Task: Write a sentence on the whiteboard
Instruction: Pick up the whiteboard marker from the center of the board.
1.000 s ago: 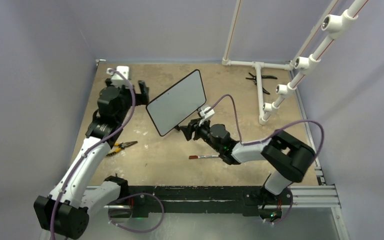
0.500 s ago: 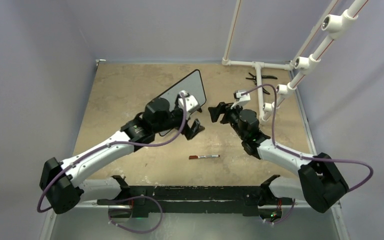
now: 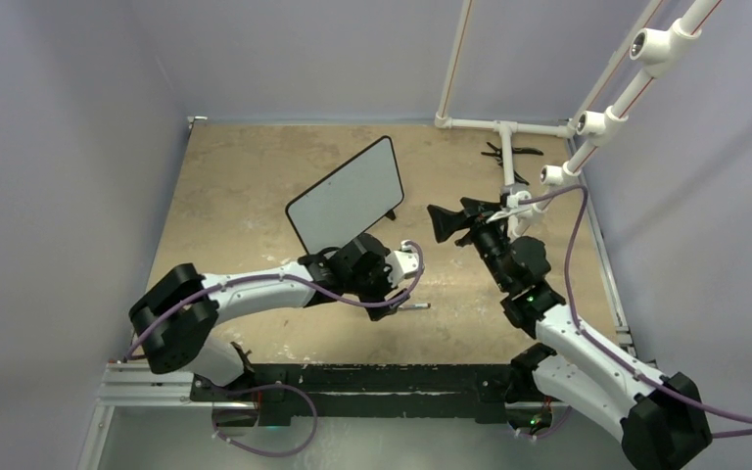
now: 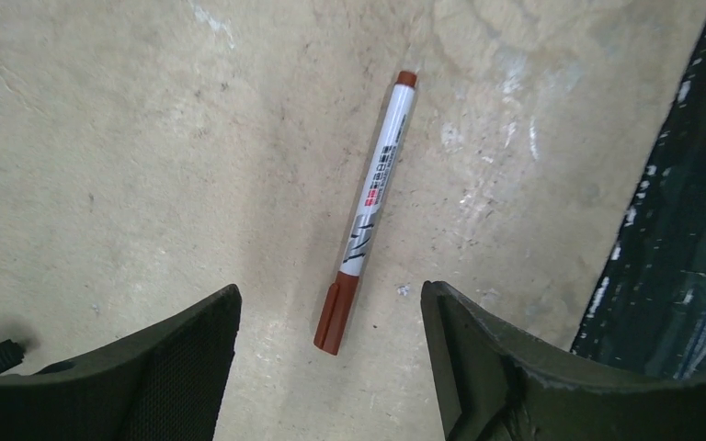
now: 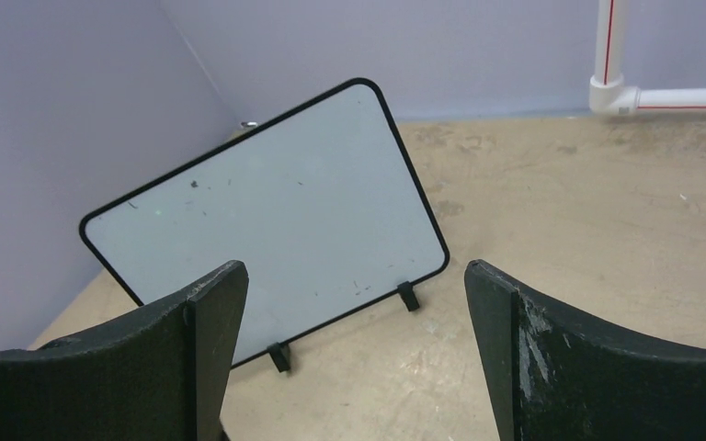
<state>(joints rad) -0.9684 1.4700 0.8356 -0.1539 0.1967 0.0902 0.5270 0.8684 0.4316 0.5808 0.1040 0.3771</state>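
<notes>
The whiteboard (image 3: 343, 199) stands tilted on its small black feet at the middle back. It also shows in the right wrist view (image 5: 276, 220), and its face is blank apart from faint specks. No sentence is in view. A marker with a white barrel and a red cap (image 4: 372, 207) lies on the table, and its end shows in the top view (image 3: 417, 306). My left gripper (image 4: 329, 294) is open just above the marker's cap end, with a jaw on either side and not touching it. It is also in the top view (image 3: 390, 292). My right gripper (image 3: 441, 223) is open and empty to the right of the board, facing it (image 5: 354, 271).
A white PVC pipe frame (image 3: 509, 176) stands at the back right and also shows in the right wrist view (image 5: 611, 55). Black pliers (image 3: 504, 152) lie beside it. A black rail (image 3: 382, 377) runs along the near edge, close to the marker (image 4: 689, 230).
My left arm swung from the back left, past the front of the board, down over the marker. My right arm drew back from the board's foot to the right and now faces the board.
</notes>
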